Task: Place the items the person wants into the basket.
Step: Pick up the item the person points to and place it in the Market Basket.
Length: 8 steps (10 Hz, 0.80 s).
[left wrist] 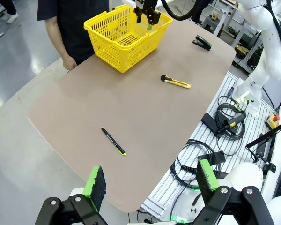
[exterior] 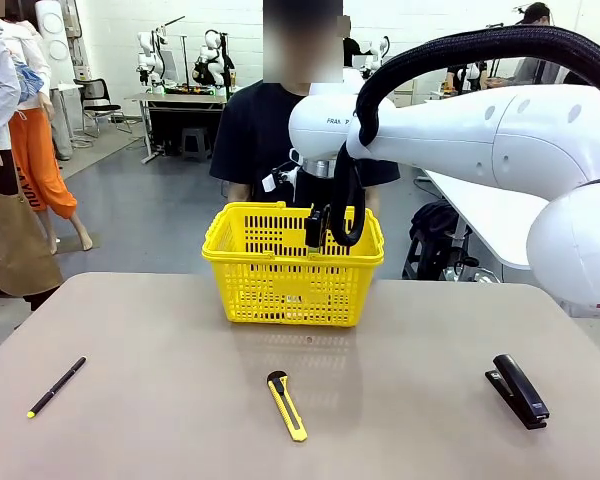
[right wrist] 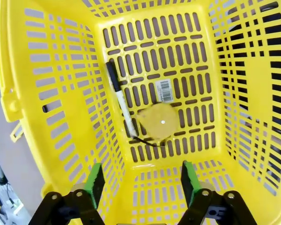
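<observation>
R tool (right wrist: 141, 171) apart over basket (right wrist: 3, 70) — marker (right wrist: 119, 101), tape measure (right wrist: 160, 121) below, L tool (left wrist: 151, 178) apart

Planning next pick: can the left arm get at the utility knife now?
Probably yes: the utility knife lies alone on open table, left gripper open, right gripper over the basket, off that path.

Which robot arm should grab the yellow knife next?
Probably the right. The right gripper, open, hangs over the basket, and the knife lies just in front of it. The left gripper, open too, hangs near the table edge, farther off.
</observation>
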Each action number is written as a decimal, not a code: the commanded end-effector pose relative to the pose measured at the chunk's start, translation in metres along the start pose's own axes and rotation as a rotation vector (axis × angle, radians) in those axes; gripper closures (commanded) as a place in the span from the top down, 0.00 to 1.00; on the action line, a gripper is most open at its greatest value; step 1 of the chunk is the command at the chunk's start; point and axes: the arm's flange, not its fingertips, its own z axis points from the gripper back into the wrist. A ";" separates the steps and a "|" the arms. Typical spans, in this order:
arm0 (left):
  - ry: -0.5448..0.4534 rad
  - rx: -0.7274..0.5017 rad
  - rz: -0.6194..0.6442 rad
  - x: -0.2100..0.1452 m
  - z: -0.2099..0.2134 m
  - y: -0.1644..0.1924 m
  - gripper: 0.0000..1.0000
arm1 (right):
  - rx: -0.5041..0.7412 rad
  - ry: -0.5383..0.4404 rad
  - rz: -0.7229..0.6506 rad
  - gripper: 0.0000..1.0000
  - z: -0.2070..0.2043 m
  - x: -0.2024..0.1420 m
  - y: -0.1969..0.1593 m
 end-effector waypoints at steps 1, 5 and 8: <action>-0.009 -0.005 -0.023 -0.002 0.001 -0.001 1.00 | -0.021 0.013 0.022 1.00 0.007 0.004 -0.005; -0.009 -0.005 -0.023 -0.002 0.001 -0.001 1.00 | -0.026 0.010 0.016 1.00 0.011 0.001 -0.003; -0.009 -0.005 -0.023 -0.002 0.001 -0.001 1.00 | -0.077 -0.033 -0.027 1.00 0.084 -0.064 0.067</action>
